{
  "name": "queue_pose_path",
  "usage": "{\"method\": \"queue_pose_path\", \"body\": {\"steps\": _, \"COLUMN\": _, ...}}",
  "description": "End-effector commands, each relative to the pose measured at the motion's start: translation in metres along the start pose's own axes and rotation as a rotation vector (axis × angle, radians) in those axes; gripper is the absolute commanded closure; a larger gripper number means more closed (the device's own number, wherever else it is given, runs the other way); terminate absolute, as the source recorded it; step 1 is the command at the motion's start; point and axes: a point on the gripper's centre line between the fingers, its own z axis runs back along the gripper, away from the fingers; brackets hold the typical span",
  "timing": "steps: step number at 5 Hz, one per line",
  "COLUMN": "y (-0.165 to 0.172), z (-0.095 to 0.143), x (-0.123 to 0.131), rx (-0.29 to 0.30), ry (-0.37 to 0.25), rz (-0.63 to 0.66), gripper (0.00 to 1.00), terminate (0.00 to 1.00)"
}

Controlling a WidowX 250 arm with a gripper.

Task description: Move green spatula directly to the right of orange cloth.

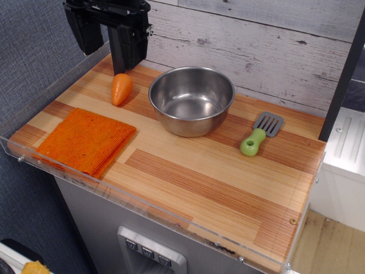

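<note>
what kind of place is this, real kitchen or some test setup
Probably a toy-kitchen test setup, not a real kitchen: a small wooden counter edged with a clear plastic guard, a toy green spatula and toy carrot, and a robot end effector hanging above.

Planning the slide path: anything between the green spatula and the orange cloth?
Mostly bare wood. The steel bowl sits just behind the line from the green spatula to the orange cloth, its front edge near it. Seen in the only view.
</note>
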Motion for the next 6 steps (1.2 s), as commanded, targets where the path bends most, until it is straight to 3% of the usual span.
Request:
{"method": "queue_pose_path", "body": {"steps": 1, "y": 0.000, "z": 0.000, "x": 0.000, "rx": 0.000, "ry": 0.000, "rz": 0.000, "gripper": 0.00, "terminate": 0.00}}
{"method": "queue_pose_path", "body": {"steps": 2, "y": -0.009, "z": -0.010, "x": 0.014, "rx": -0.026, "ry": -0.125, "rz": 0.132, "gripper": 0.00, "terminate": 0.00}}
{"method": "queue_pose_path", "body": {"steps": 4, "y": -0.064, "z": -0.039, "x": 0.052, "rx": -0.169, "ry": -0.128, "rz": 0.011, "gripper": 0.00, "terminate": 0.00}}
{"method": "queue_pose_path", "body": {"steps": 5, "y": -0.093, "z": -0.054, "x": 0.067, "rx": -0.187, "ry": -0.112, "rz": -0.058, "gripper": 0.00, "terminate": 0.00}}
{"method": "queue_pose_path", "body": {"steps": 6, "y": -0.121, "z": -0.066, "x": 0.074, "rx": -0.156, "ry": -0.114, "rz": -0.125, "gripper": 0.00, "terminate": 0.00}}
